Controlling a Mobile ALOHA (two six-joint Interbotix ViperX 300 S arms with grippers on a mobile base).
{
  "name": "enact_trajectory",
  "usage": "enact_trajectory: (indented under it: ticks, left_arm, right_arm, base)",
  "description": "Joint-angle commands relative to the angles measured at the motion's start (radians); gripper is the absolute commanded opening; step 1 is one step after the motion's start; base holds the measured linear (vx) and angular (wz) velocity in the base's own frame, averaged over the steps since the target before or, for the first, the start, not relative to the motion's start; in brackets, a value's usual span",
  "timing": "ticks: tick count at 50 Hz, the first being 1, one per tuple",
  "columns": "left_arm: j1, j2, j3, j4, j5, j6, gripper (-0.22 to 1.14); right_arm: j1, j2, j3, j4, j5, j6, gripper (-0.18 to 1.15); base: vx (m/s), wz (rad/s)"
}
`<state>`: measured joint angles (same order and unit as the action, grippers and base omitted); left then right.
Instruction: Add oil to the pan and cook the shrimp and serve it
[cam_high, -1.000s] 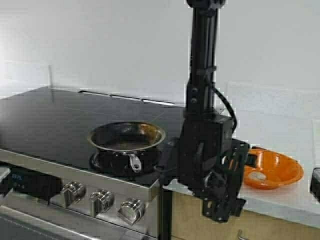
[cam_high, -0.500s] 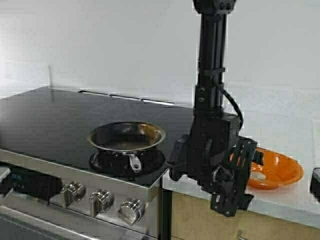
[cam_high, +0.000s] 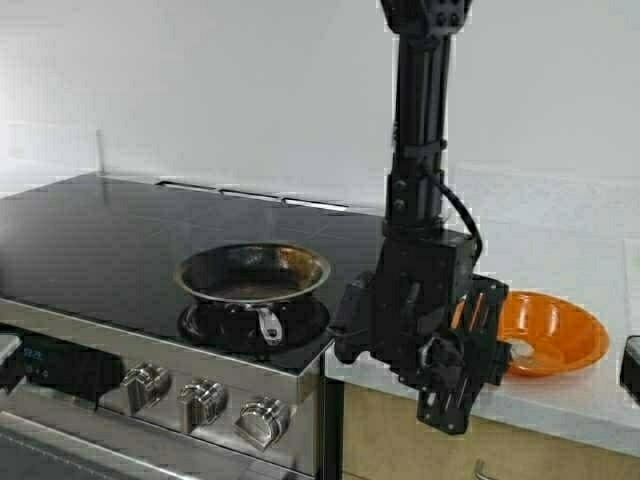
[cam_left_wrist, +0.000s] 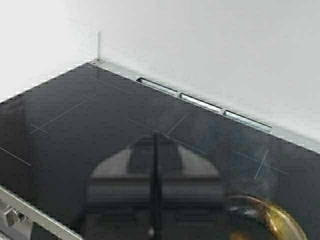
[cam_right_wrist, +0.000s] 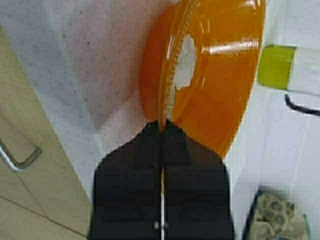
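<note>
My right gripper (cam_high: 488, 345) is shut on the near left rim of the orange bowl (cam_high: 555, 335), at the counter's front edge. In the right wrist view the gripper (cam_right_wrist: 162, 122) pinches the bowl's (cam_right_wrist: 220, 95) rim, and the pale shrimp (cam_right_wrist: 186, 62) lies inside the bowl. The steel pan (cam_high: 253, 273) sits on the stove's front right burner, empty, left of the right arm. The oil (cam_right_wrist: 275, 67) shows as a yellow-green band in a clear dispenser beyond the bowl. My left gripper (cam_left_wrist: 154, 137) is shut and empty above the black cooktop, with the pan's rim (cam_left_wrist: 270, 220) beside it.
The black glass cooktop (cam_high: 110, 240) has steel knobs (cam_high: 205, 400) along its front. A white speckled counter (cam_high: 560, 250) runs right of the stove, above a wooden cabinet with a handle (cam_right_wrist: 17, 155). A patterned cloth (cam_right_wrist: 277, 215) lies near the dispenser.
My right arm has moved right toward the orange bowl and now grips its rim. The bowl has tipped up slightly. The pan has not moved.
</note>
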<state>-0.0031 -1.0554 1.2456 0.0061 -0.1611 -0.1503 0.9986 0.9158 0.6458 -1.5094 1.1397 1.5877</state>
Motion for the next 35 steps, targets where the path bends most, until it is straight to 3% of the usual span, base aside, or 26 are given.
enact_trajectory:
  ticks: [1, 19, 35]
  left_arm:
    - [0.000, 0.011, -0.009, 0.000, -0.005, 0.002, 0.03]
    - [0.000, 0.011, -0.009, 0.000, -0.005, 0.002, 0.03]
    - [0.000, 0.011, -0.009, 0.000, -0.005, 0.002, 0.03]
  right_arm:
    - [0.003, -0.031, 0.003, -0.002, 0.049, -0.008, 0.05]
    - [0.008, -0.236, 0.011, 0.003, 0.057, -0.084, 0.05]
    - [0.035, -0.416, -0.178, 0.012, -0.051, -0.276, 0.05]
  base:
    - [0.00, 0.00]
    - [0.00, 0.00]
    - [0.00, 0.00]
